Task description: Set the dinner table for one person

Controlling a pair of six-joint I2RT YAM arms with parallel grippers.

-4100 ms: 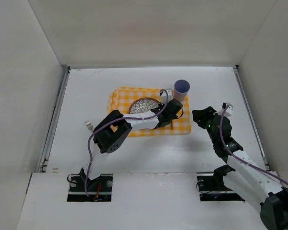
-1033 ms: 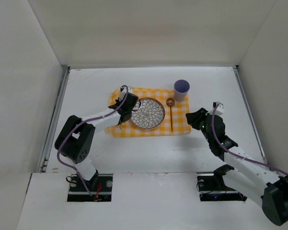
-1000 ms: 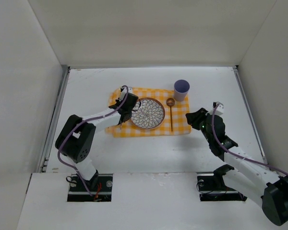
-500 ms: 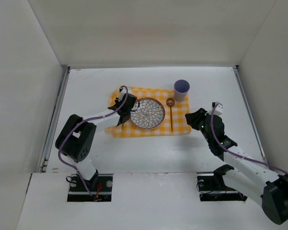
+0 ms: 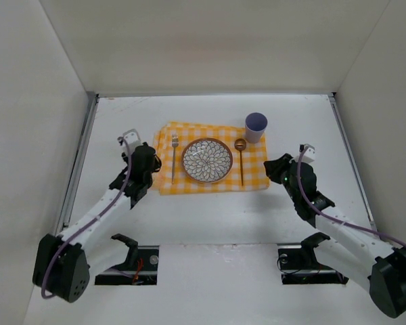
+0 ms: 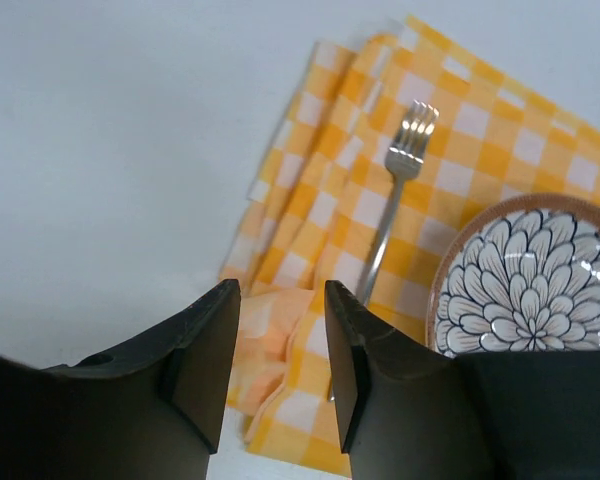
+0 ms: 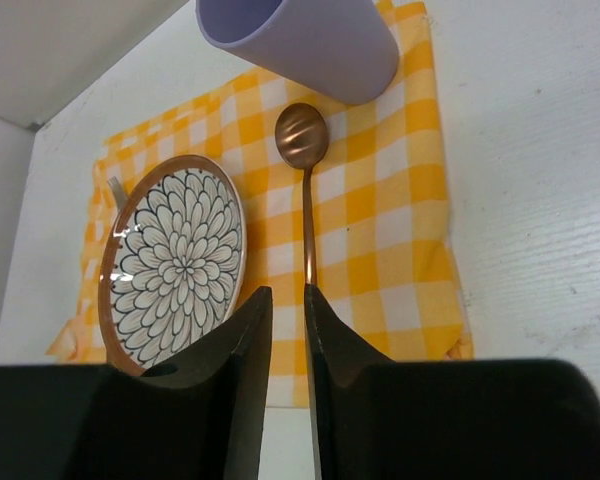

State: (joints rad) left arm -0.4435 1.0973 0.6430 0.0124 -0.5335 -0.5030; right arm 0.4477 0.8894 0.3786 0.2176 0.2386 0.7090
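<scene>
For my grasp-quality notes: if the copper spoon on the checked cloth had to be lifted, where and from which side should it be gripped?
Probably the spoon by its thin handle near mid-length, from straight above, jaws across it. It lies flat on the cloth, bowl beside the cup, handle pointing toward the near edge; there the plate and cup leave room.

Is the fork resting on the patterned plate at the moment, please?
No: the fork lies on the checked cloth to the left of the plate in the top view, not on it.
</scene>
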